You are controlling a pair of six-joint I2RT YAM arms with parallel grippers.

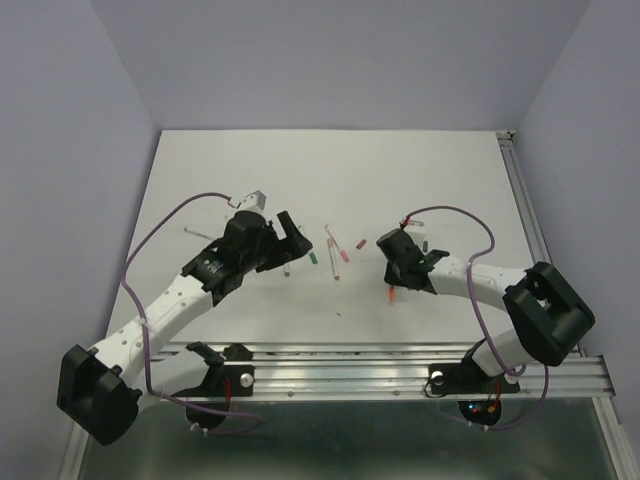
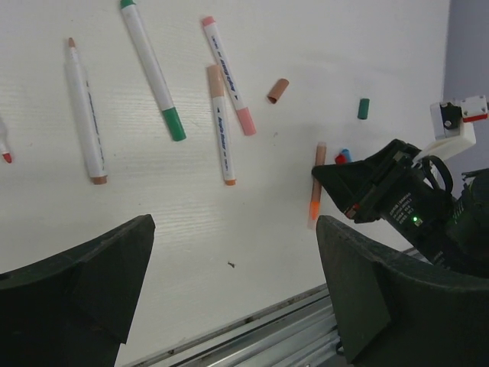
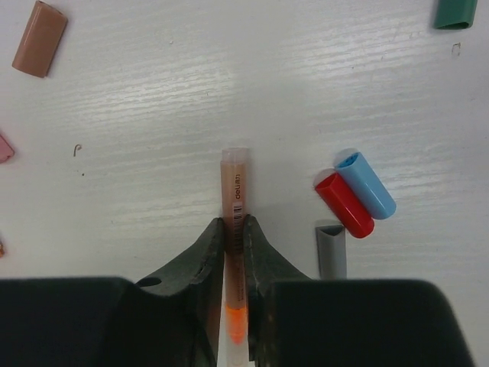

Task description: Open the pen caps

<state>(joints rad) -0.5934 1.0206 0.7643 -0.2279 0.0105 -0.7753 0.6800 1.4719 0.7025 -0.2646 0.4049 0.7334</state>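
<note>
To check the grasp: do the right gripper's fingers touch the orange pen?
Touching. In the right wrist view both fingers of the right gripper press the orange pen, no gap showing.

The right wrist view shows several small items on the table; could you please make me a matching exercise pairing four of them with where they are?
Things:
1. brown cap
2. green cap
3. red cap
4. orange-tipped pen

Places:
A. clamped between the fingers of the right tool
B. top right corner of the view
C. lying against the blue cap
D. top left corner of the view

Pairs: 1-D, 2-B, 3-C, 4-A.
</note>
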